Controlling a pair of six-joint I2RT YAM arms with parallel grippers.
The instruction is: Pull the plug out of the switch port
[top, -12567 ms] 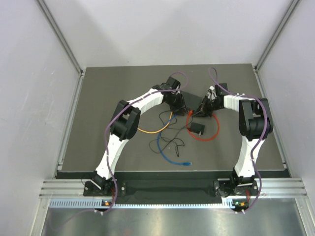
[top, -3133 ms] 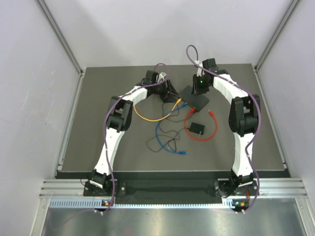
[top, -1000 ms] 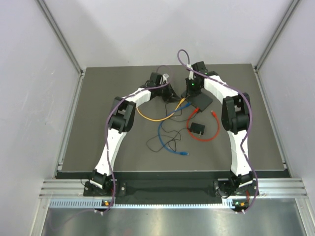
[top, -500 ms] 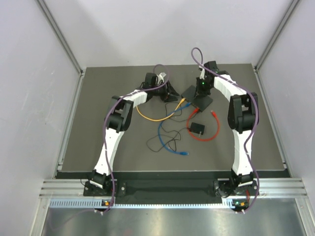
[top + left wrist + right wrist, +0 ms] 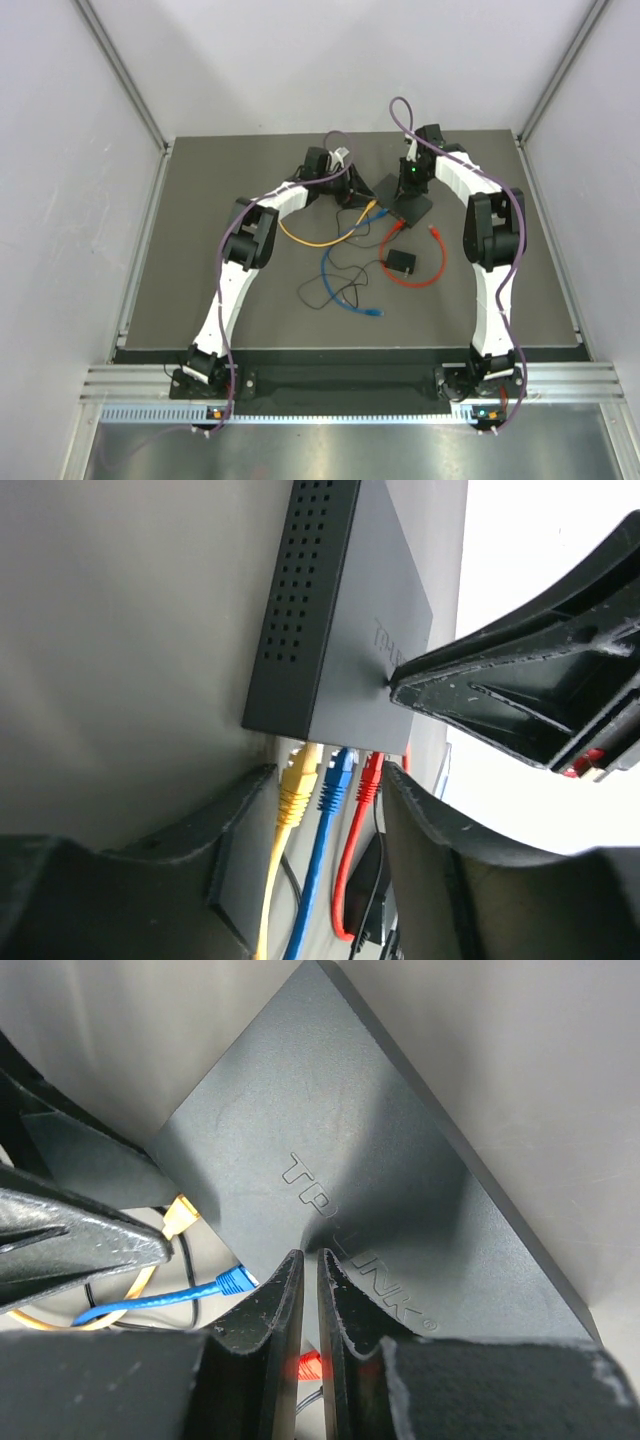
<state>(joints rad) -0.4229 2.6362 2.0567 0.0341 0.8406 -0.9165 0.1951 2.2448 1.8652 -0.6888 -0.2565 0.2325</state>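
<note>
The switch (image 5: pixel 370 630) is a flat black box lying at the back middle of the mat (image 5: pixel 407 203). Yellow (image 5: pixel 298 780), blue (image 5: pixel 336 775) and red (image 5: pixel 369 778) plugs sit side by side in its ports. My left gripper (image 5: pixel 330 792) is open, with one finger on each side of the three plugs and not touching them. It shows in the top view (image 5: pixel 360 193) just left of the switch. My right gripper (image 5: pixel 310 1257) is shut and empty, its tips pressed down on the switch's top face. It also shows in the top view (image 5: pixel 410 188).
A small black power adapter (image 5: pixel 402 262) with a thin black wire lies in front of the switch. The red cable (image 5: pixel 430 272) loops round it. The yellow cable (image 5: pixel 305 240) and the blue cable (image 5: pixel 350 300) trail over the mat towards me.
My left gripper has moved a little right, closer to the switch's port edge. My right gripper stays on the switch's top.
</note>
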